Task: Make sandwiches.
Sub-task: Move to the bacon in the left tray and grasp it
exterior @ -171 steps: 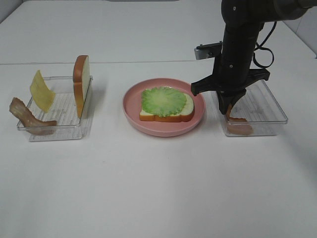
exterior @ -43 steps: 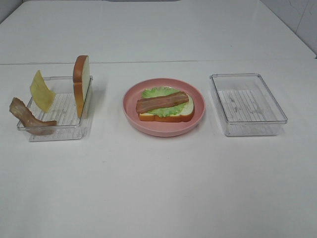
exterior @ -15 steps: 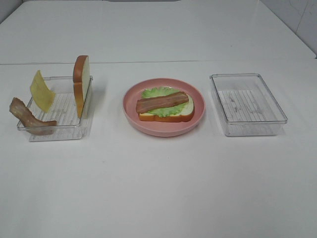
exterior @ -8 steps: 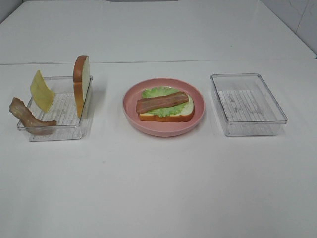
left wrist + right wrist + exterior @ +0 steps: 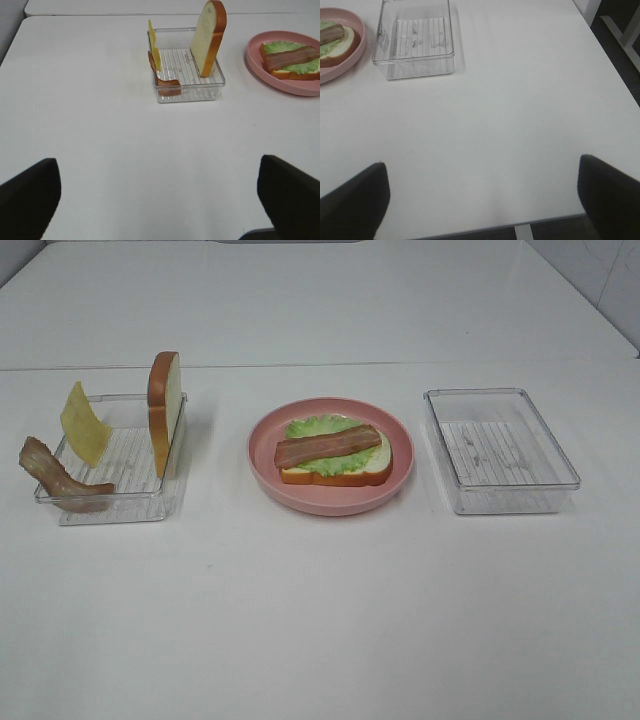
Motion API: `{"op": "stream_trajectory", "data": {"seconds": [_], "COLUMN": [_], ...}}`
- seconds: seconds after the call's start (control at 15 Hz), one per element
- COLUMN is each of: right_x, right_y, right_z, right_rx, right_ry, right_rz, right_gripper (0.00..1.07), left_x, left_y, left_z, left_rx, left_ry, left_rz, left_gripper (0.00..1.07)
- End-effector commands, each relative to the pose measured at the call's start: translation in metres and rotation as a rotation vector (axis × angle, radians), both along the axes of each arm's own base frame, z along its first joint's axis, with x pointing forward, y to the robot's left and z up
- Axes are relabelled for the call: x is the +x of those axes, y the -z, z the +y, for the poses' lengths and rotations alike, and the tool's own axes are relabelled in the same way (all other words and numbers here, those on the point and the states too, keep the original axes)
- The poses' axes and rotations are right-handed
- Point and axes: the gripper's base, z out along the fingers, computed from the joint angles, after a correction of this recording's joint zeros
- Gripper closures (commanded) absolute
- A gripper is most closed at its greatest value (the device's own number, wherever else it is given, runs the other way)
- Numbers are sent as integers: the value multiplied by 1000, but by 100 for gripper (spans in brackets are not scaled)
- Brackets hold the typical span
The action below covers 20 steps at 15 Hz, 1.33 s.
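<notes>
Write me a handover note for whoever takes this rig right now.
Left gripper and right gripper: both open, empty, away from the food.
Done: on the plate, bottom bread, lettuce, bacon on top.
Left tray: cheese and second bread standing on edge, spare bacon hanging over the rim. Right tray holds nothing.
To do: likely cheese, then second bread on the stack.

White worktop under soft, even light
The matte white worktop [image 5: 320, 620] fills the view, with a thin seam [image 5: 300, 366] across its far part; pale tiled wall [image 5: 625, 280] beyond one corner, dark floor [image 5: 615, 7] past its edge.
</notes>
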Motion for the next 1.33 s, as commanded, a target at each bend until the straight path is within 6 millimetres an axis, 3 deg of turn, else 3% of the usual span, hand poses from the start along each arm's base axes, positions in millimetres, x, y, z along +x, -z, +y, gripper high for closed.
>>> {"op": "stream_trajectory", "data": {"seconds": [0.07,0.4,0.8,1.0,1.33], "right_x": [-5,-5,-5,-5,-5], "right_y": [-1,-1,-1,-1,-1], "right_z": [0,0,0,0,0], "right_rx": [-10,-10,-10,-10,-10], "right_ry": [1,1,1,1,1], "right_rz": [-35,-35,-35,-35,-35], "right_gripper": [8,8,8,8,8], "left_x": [6,70,162,197,251], "left_y": [-12,-28,-38,-37,-16], "left_z": [0,-3,-8,-9,-12], "left_rx": [-1,-19,-20,-13,7], "left_ry": [-1,-15,-29,-30,-30], "left_rz": [-50,50,303,411,613], "left_gripper": [6,6,6,6,6]}}
